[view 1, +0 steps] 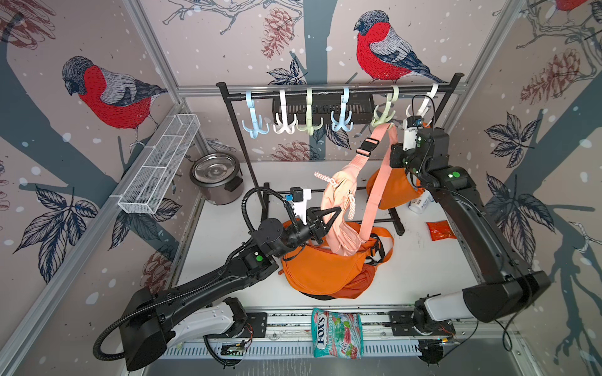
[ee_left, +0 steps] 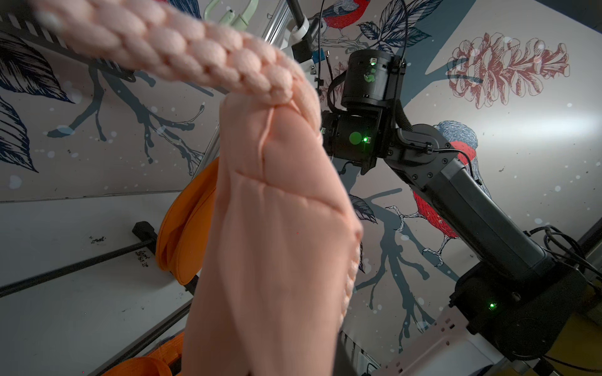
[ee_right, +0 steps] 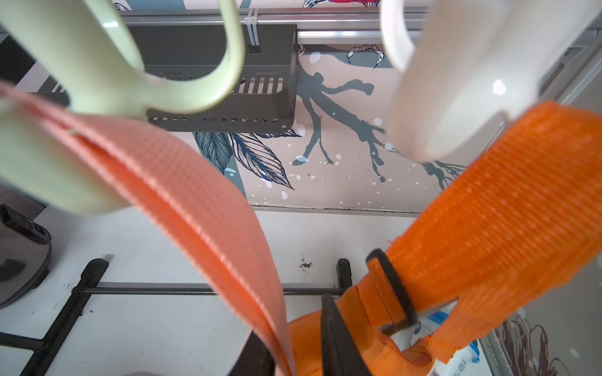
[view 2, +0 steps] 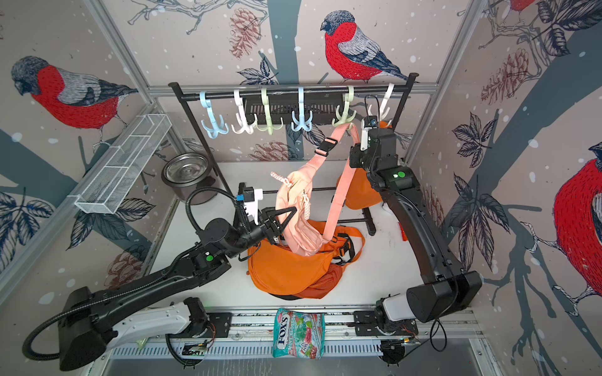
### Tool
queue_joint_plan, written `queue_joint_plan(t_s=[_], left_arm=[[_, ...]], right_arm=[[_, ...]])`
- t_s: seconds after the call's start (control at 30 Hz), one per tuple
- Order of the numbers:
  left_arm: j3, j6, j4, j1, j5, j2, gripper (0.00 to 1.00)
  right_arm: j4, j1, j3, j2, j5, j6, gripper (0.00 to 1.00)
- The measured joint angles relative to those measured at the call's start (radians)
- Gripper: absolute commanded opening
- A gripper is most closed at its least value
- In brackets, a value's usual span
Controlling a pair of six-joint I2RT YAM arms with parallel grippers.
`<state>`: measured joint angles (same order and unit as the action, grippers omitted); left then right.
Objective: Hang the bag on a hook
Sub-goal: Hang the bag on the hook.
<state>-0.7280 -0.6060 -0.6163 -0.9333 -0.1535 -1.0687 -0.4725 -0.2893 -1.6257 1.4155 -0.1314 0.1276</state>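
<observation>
The pink bag (view 1: 338, 195) hangs by its strap (ee_right: 195, 195) on the green hook (view 1: 384, 112), 1 o'clock on the rail (view 1: 325, 93).
My right gripper (ee_right: 293, 325) has its jaws parted a little, strap loose between them. My left gripper (view 1: 330, 216) is against the bag body at centre, can't tell if it's gripping.

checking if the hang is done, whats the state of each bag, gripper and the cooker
pink bag: strap over the green hook, body hanging
orange bag at the back: hung on the white hook
orange bags on the table: lying heaped
right gripper: open, strap between its jaws
left gripper: at the pink bag's body, grip unclear
cooker: lid on
</observation>
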Motion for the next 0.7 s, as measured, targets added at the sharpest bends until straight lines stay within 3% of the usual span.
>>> queue_joint_plan(t_s=[0.23, 0.47, 0.7], left_arm=[[0.000, -0.013, 0.058, 0.000, -0.001, -0.040, 0.71], [-0.001, 0.005, 0.103, -0.001, 0.012, -0.007, 0.75], [0.021, 0.019, 0.129, -0.001, 0.074, 0.057, 0.76]], right_arm=[[0.025, 0.001, 0.051, -0.048, -0.008, 0.001, 0.25], [0.035, 0.001, 0.102, -0.100, -0.021, 0.004, 0.27], [0.055, -0.012, 0.168, -0.158, -0.023, 0.006, 0.45]])
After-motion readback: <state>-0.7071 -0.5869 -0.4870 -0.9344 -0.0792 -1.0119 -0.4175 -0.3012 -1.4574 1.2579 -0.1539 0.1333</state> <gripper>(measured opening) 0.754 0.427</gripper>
